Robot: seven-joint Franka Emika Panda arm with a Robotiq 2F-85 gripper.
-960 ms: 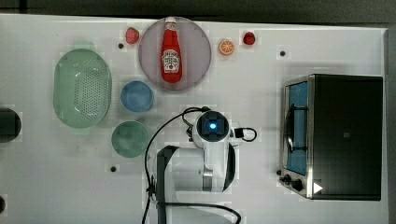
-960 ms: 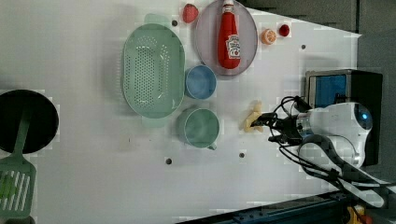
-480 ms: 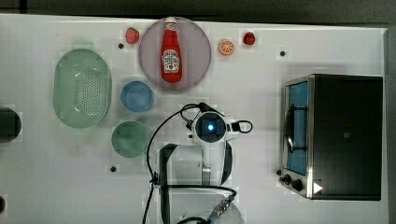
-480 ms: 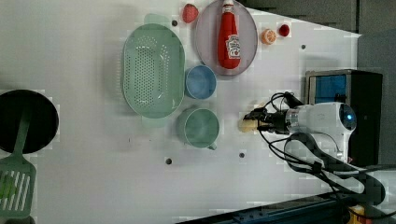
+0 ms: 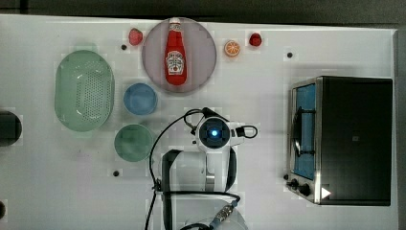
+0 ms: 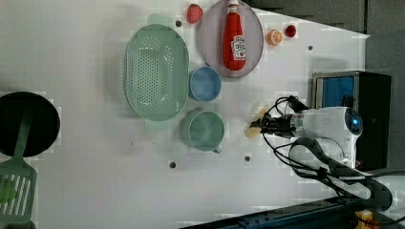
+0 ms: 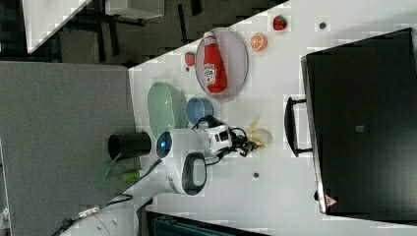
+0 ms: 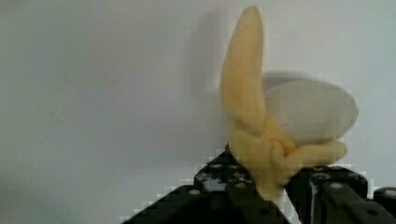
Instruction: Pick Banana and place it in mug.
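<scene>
Pincer: the pincer [image 8: 273, 186] was low at the counter [image 5: 335, 38], its two black fingers [image 8: 233, 186] standing on both sides of the banana's stem end, closed on it; they already held it.
Banana: the banana [image 8: 254, 121] lay on the counter between the fingers, one yellow peel strip pointing away from the pincer, the cream flesh beside it. In the left view the banana [image 6: 255, 125] was at the tip of the pincer [image 6: 260, 126], to the left view's right of the mug, apart from it.
Arm: the white arm [image 5: 213, 143] covered the banana place in the top view, with black cables around the wrist.
Mug: the green mug [image 5: 133, 142] stood to the top view's left of the arm, just below the blue cup [image 5: 140, 98].
Basket: the pale green basket [image 5: 84, 90] lay to the top view's left of both cups.
Plate: a grey plate [image 5: 203, 52] carried a red ketchup bottle [image 5: 175, 57], above the arm in the top view.
Small fruits: an orange slice [image 5: 232, 48] and two red fruits lay near the plate.
Oven: a black oven [image 5: 354, 139] stood at the top view's right.
Pan: a black pan [image 6: 28, 124] and a green spatula [image 6: 16, 183] were at the left view's left edge.
</scene>
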